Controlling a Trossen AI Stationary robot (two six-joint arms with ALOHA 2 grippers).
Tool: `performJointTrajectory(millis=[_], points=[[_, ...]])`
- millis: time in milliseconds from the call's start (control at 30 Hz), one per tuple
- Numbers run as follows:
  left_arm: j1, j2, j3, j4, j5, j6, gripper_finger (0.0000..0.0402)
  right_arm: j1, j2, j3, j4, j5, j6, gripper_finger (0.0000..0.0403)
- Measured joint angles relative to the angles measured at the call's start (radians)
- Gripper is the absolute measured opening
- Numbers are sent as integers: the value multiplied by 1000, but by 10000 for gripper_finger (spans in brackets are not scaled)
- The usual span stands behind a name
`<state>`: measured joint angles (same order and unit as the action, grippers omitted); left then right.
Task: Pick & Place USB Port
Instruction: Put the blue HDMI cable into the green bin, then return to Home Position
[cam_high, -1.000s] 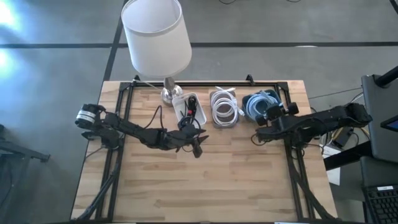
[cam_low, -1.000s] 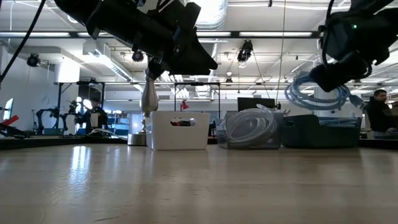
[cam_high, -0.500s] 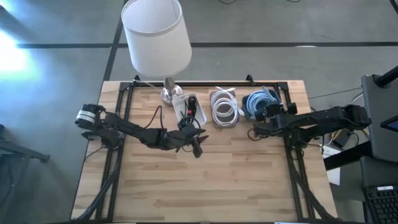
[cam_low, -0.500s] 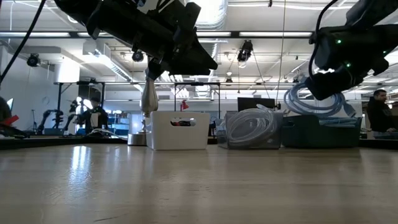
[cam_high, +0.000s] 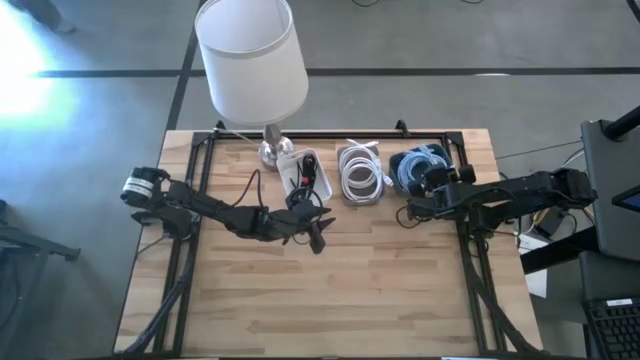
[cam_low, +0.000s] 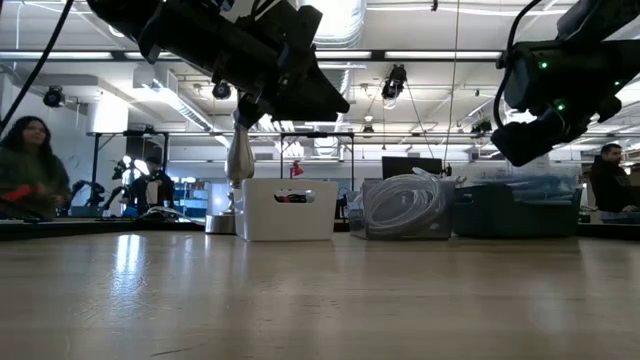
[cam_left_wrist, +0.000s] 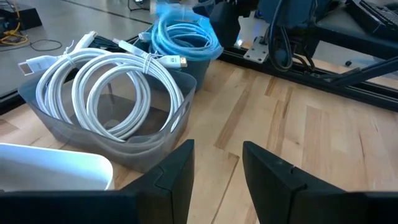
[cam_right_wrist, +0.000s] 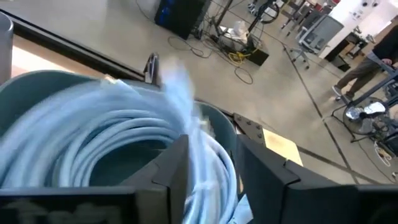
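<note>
Blue coiled cable (cam_high: 418, 163) sits in dark bin (cam_high: 447, 152) at far right of wooden table (cam_high: 330, 290). Right gripper (cam_right_wrist: 205, 155) hovers just above it, fingers slightly parted, nothing held. Left gripper (cam_left_wrist: 217, 162) raised near white bin (cam_high: 304, 170), fingers narrowly apart, empty. White cable coil (cam_high: 360, 172) in clear bin between. Lamp (cam_high: 252, 60) far left.

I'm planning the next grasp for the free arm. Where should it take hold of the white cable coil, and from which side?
Grip the white cable coil at the top arc of its bundled loops, coming from above. It stands nearly upright in the grey bin, rising over the rim, and the bin walls block its sides. The left gripper looks open and empty.
</note>
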<state>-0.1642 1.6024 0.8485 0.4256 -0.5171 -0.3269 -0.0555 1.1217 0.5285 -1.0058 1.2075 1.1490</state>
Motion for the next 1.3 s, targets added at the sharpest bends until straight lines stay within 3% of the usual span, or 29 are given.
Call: performJointTrajectory(millis=[167,433,667,867,1067,1300], points=[[-1,0,-1,0,0,3,140,0,0,6,-3,49,-12,157],[-16,-44,-1,3,-2,139,140,6,-2,142,-7,6,-245,180],[-23,-246,-1,-139,-8,147,140,74,-3,341,-6,-189,-396,174],[-46,-460,-12,-365,-25,171,140,235,-3,421,-4,-193,-427,166],[-72,-645,-138,-365,-115,200,140,408,-11,422,0,-108,-459,156],[-72,-856,-397,-193,-96,230,140,515,-69,380,29,-143,-427,152]])
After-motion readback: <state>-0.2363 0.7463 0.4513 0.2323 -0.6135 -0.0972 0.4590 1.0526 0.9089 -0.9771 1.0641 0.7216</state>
